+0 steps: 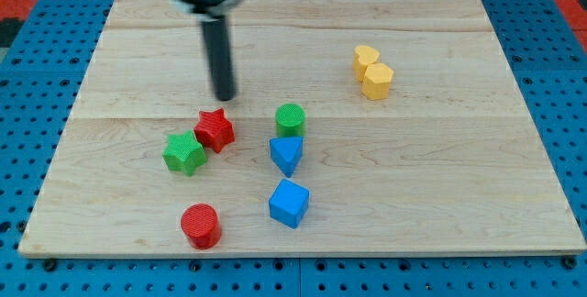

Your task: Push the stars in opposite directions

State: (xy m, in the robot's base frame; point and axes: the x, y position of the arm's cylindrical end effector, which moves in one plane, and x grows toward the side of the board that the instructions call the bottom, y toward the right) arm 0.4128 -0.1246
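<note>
Standing upright, my tip point(224, 96) rests just above the red star point(215, 129) — apart, pushing nothing. Green star point(184, 152) touches the red one's lower-left.

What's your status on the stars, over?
My tip just above the red star, toward the view's top. Red star touching green star, not yet separated. Green cylinder to the view's right, clear of them.

The pale, matt wooden desk point(440, 178) with visible grain carries ridged, layered-looking plastic blocks such as the red plastic star point(215, 129) and green plastic star point(184, 152), while my tip point(225, 98) ends a smooth, dark, slightly glossy rod.
</note>
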